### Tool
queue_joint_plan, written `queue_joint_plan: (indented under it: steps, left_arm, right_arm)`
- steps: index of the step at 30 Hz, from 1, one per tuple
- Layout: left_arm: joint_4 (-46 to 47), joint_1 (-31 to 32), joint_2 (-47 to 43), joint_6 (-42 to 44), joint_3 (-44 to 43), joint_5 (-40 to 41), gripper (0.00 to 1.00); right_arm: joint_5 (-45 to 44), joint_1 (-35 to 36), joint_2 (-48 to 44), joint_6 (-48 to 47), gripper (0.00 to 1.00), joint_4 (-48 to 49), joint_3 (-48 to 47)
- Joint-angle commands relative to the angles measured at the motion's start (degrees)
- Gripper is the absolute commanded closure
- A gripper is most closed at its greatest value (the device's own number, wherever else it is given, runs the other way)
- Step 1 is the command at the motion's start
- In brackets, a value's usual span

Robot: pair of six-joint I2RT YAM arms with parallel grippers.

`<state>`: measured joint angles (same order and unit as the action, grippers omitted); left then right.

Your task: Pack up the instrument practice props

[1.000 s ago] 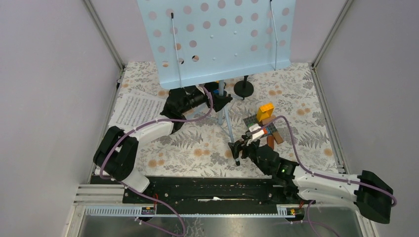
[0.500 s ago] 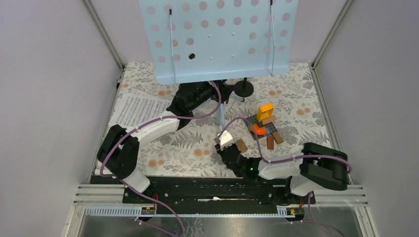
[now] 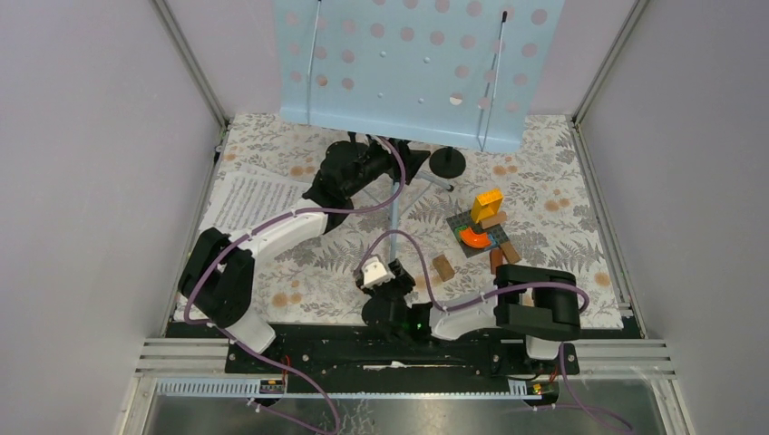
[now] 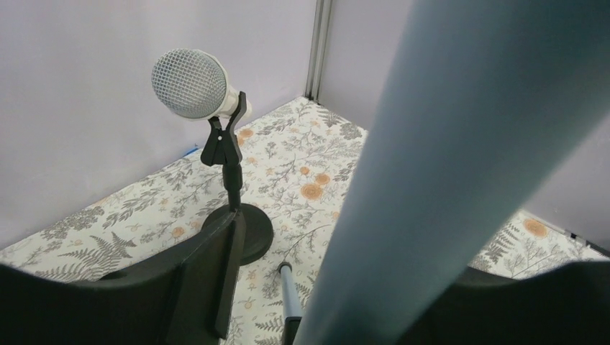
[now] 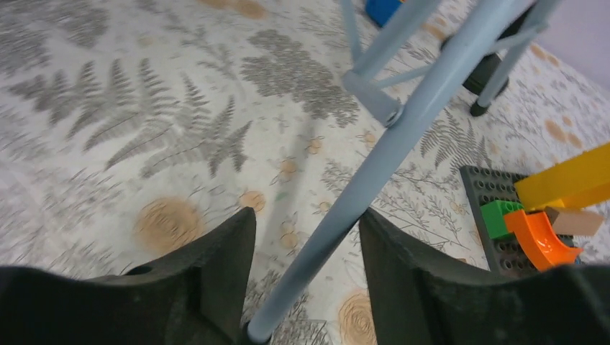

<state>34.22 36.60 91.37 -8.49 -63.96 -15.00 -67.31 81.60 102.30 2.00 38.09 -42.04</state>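
From the top camera, the left arm is reaching forward and to the right over the fern-patterned bench (image 3: 299,263). The left hand (image 3: 399,168) is sitting just under the lower edge of the light-blue perforated metal music rack (image 3: 417,63), which is standing at the far side. The right arm is lying folded along the near edge, and the right hand (image 3: 388,272) is pointing away from the bases, at the near end of a long light-blue tripod leg (image 3: 394,222). The white sheet-music pages (image 3: 249,199) are lying flat at the left, apart from both hands.

In the left wrist view, the black fingers (image 4: 219,280) are standing on both sides of a thick, blurred light-blue tube (image 4: 431,144). A gap is showing beside the left finger, so I cannot tell if this hand is clamping the tube. Behind, a white microphone with a silver mesh head (image 4: 190,83) is sitting in a black round-based clip holder (image 4: 244,230), upright on the bench.

In the right wrist view, the fingers are standing partly apart and the leg is crossing slantwise between them, very close to one fingertip. I cannot tell if the grip is firm. Colourful toy blocks (image 5: 554,194) are lying to the right.
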Motion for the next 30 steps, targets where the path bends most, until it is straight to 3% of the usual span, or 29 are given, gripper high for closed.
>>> queue_joint_plan:
  steps: [1, 4, 9, 21, 24, 28, 30]
  left_arm:
    - [1.2, 0.7, 1.5, 0.9, -0.8, -0.4, 0.27]
    - [2.4, 0.5, 0.7, 0.7, 1.0, 1.1, 0.18]
    - [3.6, -1.7, -1.7, -0.3, 4.2, 1.4, 0.20]
    - [3.6, -5.7, -4.2, -2.0, 7.3, -2.3, 0.63]
    - [2.0, -6.1, -4.8, -1.1, 6.8, -3.9, 0.72]
    - [-0.6, -6.4, -5.4, 0.8, 6.0, -5.2, 0.86]
    - [-0.7, -6.8, -5.8, 1.3, 6.3, -5.4, 0.90]
  right_arm:
    - [6.0, 3.8, -6.6, -1.6, 0.34, -0.1, -0.5]
    - [9.5, 3.7, -11.4, 1.8, 0.30, -4.1, 1.6]
    - [14.9, 3.7, -21.1, 4.7, 0.27, -9.5, 6.0]
    - [19.3, -1.4, -48.5, 11.6, 0.24, -17.6, 13.5]
    - [27.1, -10.6, -53.3, 21.8, 0.24, -23.4, 13.2]
    - [50.0, -31.3, -53.0, 35.1, 0.28, -29.1, 10.3]
    - [59.7, -38.0, -50.2, 38.1, 0.29, -28.3, 8.4]
